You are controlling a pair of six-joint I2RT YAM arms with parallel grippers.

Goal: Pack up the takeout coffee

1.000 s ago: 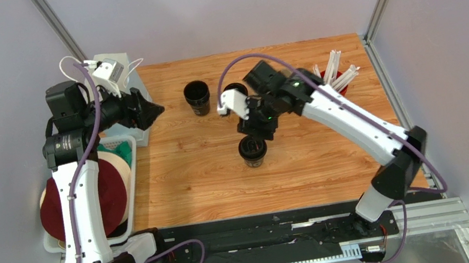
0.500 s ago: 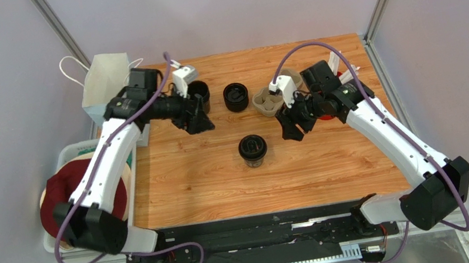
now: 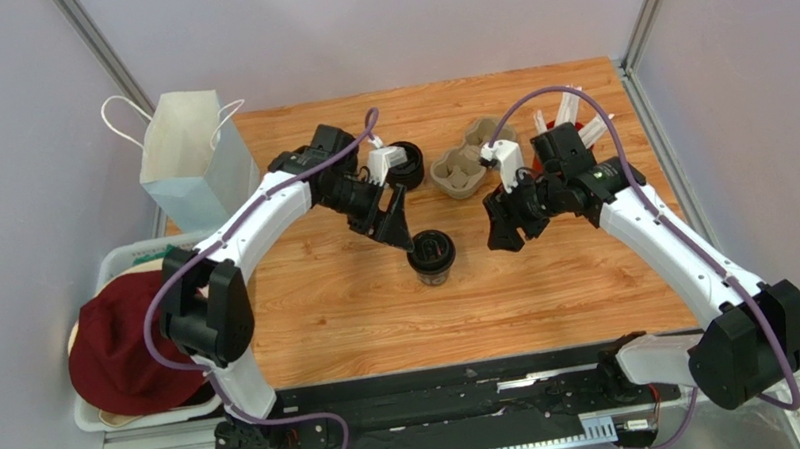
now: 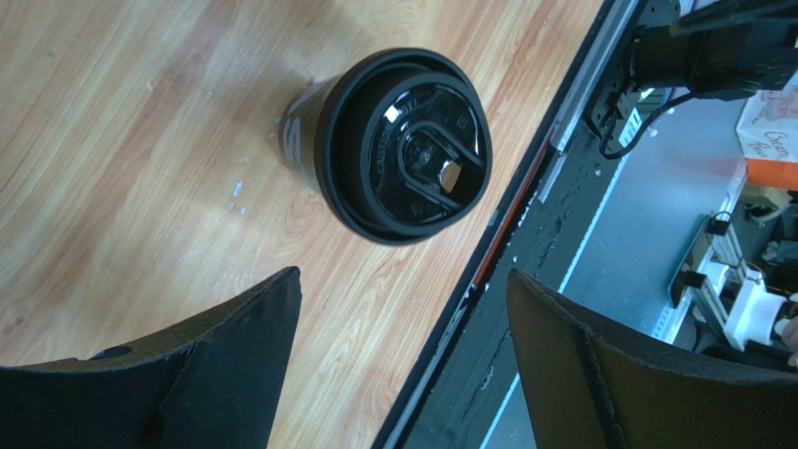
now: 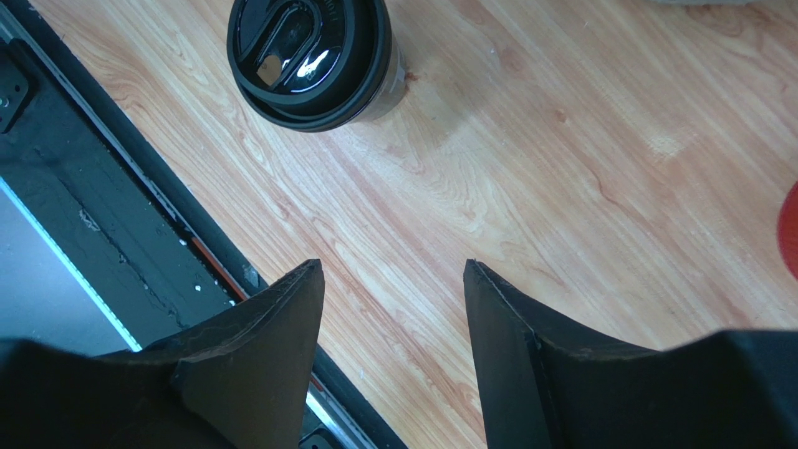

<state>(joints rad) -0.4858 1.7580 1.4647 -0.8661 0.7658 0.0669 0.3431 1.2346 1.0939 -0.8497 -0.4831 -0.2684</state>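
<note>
Wooden desk (image 3: 322, 309) planks carry everything. The biggest item is the white paper bag (image 3: 182, 151), standing upright at the far left corner with its mouth facing up. A cardboard cup carrier (image 3: 459, 171) lies near the far edge, right of the middle.

Both arms reach in toward the centre. The left fingers (image 3: 396, 229) hang just beside the takeout coffee (image 3: 430, 256), on its far-left side. The right fingers (image 3: 501, 235) sit near it on the right, but with a clear strip of wood between. So the left arm is the nearer one, and it is also on the bag's side of the desk.

The coffee stands about mid-desk, a little closer to the near edge than to the far one, and well apart from the bag. It is upright, its long axis vertical, with the black lid seated on top.

In the left wrist view the cup lies straight ahead of the fingers and roughly centred on the gap between them. These fingers are spread wide, wider than the cup, and they hold and touch nothing. The right fingers are also parted and empty, with the cup ahead of them and off to one side. A short forward advance would likely put the left pair around the cup's wall.
</note>
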